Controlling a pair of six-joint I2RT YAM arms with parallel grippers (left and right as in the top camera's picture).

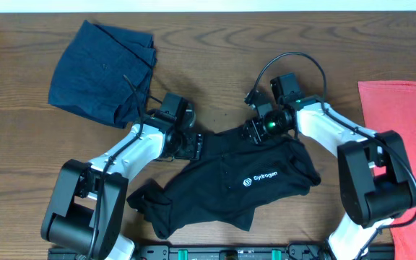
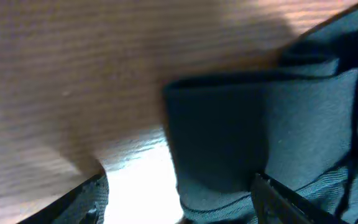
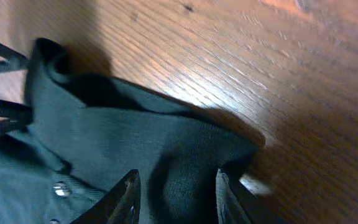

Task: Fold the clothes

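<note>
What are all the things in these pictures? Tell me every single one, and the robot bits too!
black shirt: one, black with a small white logo, spread out crumpled in the middle of the table, near the front edge.
blue garment: one, dark blue, lying at the back left.
red garment: one, red, at the right edge, partly out of view.
table: one, brown wood, under everything.
left arm: one, white and black, its jaws apart around the black shirt's upper left edge.
right arm: one, white and black, its jaws closing around the black shirt's upper edge.
</note>
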